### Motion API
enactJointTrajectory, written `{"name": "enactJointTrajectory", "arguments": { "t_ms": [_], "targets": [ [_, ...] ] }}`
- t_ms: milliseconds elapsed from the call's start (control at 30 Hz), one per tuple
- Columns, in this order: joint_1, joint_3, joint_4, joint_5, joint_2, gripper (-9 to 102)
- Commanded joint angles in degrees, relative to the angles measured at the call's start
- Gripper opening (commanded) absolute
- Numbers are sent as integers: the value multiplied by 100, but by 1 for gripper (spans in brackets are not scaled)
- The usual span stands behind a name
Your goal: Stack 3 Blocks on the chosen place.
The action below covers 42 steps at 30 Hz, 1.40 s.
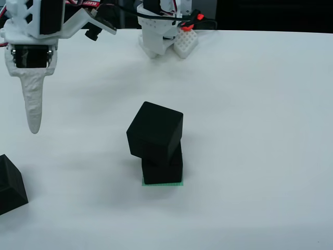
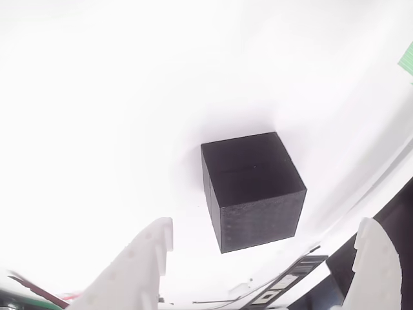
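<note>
In the view from the front, two black blocks stand stacked on the chosen place point(image 1: 163, 183), a green square whose edge peeks out below them. The lower block point(image 1: 163, 167) sits on the green. The upper block point(image 1: 155, 130) is twisted and overhangs to the left. A third block point(image 1: 10, 185) lies alone at the left edge, and it shows again point(image 2: 251, 190) in the view that rides on the gripper. My gripper point(image 2: 265, 223) hangs open above this block, its white fingers point(image 2: 145, 258) wide apart and holding nothing. One white finger point(image 1: 34, 104) points down at the upper left.
The arm's white base point(image 1: 158, 31) stands at the table's back edge with a small white studded piece point(image 1: 185, 44) beside it. A sliver of green point(image 2: 408, 59) shows at the right edge of the gripper view. The white table point(image 1: 260, 130) stretches to the right.
</note>
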Motion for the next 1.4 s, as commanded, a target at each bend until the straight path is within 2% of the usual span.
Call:
{"name": "enactJointTrajectory", "arguments": {
  "t_ms": [0,400,733,1033,1367],
  "targets": [
    [-18,-809,62,-26,-404,35],
    [-237,-2505,18,-141,-2065,35],
    [255,-2839,-624,-448,-2663,35],
    [448,-3691,-633,-659,-3445,35],
    [88,-4438,-369,-624,-3938,35]
  ]
}}
